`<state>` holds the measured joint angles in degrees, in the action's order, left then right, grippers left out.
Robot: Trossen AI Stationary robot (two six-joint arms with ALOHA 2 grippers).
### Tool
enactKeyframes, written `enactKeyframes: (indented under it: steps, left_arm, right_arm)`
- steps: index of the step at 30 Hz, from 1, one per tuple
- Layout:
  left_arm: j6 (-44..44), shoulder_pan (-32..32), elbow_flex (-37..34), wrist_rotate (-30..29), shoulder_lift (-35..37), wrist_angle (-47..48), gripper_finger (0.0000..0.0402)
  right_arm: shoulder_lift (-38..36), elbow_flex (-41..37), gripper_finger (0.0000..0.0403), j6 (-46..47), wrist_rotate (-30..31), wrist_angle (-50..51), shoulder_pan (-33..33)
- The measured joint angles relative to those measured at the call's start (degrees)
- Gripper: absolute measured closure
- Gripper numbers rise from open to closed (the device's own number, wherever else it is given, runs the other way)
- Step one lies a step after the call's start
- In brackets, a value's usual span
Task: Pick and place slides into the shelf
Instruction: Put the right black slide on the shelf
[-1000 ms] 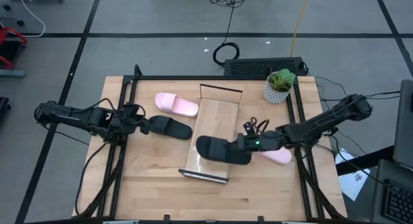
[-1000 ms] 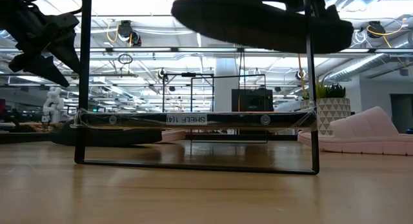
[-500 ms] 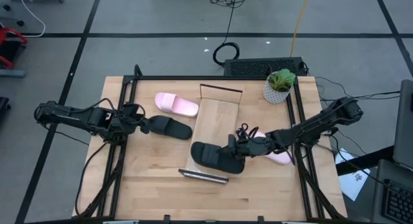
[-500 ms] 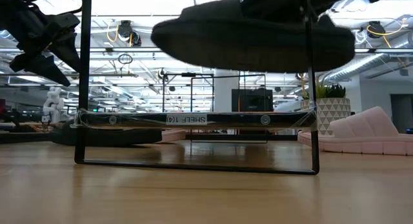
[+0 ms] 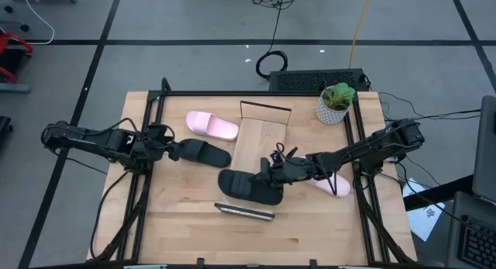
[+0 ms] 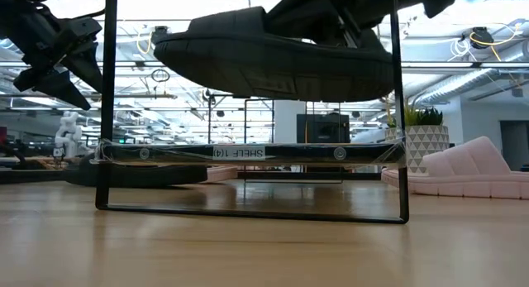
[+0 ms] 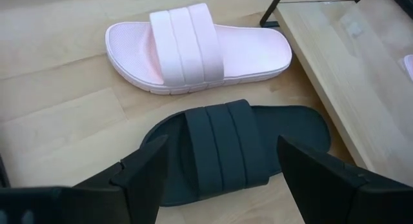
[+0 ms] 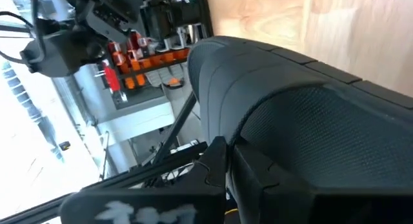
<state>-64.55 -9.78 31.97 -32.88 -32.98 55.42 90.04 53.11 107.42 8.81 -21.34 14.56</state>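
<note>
My right gripper [image 5: 271,174] is shut on a black slide [image 5: 246,186] and holds it in the air above the near end of the shelf [image 5: 262,141], a light-wood board in a thin dark wire frame. The low view shows that slide [image 6: 273,62] well above the board [image 6: 248,152]. My left gripper [image 7: 222,182] is open, with a finger on either side of the second black slide [image 7: 239,150], which lies sole-down on the table left of the shelf. One pink slide [image 5: 211,125] lies flat beyond it. The other pink slide [image 5: 335,186] lies right of the shelf, partly under my right arm. My right gripper pinches the black slide at the edge of its strap, reaching in roughly level from the right. The slide is lifted clear and tilted, its ribbed sole [image 6: 281,72] turned down toward the low camera. The gripper hides the exact spot of contact.
A potted plant [image 5: 335,103] stands at the far right corner of the table. Dark frame rails [image 5: 147,145] run along the table's left and right sides. Bare wood lies near the front edge [image 5: 256,238]. Cables lie beside my right arm [image 5: 306,151].
My right gripper has carried the black slide toward the table's left and slightly nearer, along the shelf toward its near end, and lower. The slide has tipped, so more of its sole faces the low camera. My left arm has kept still.
</note>
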Motion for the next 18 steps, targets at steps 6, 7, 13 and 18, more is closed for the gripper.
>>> enactKeyframes:
  steps: [6, 7, 13, 18]
  left_arm:
    - [-0.51, 0.02, 0.0, -0.02, 0.0, -0.01, 0.0119]
    - [-0.49, 0.02, 0.0, -0.02, -0.01, 0.0, 0.0119]
    - [-0.5, 0.02, 0.0, -0.07, 0.01, 0.0, 0.0119]
    - [-0.53, 0.02, 0.0, -0.15, 0.01, -0.02, 0.0119]
  right_arm:
    - [0.02, 0.84, 0.0403, 2.95, -0.27, 4.03, 0.92]
    - [0.0, 0.84, 0.0403, 3.51, 0.06, 3.96, 1.18]
    - [0.31, 0.86, 0.0403, 7.48, 1.77, 4.15, 2.81]
    - [1.92, 0.91, 0.0403, 9.03, 1.66, 3.64, 3.05]
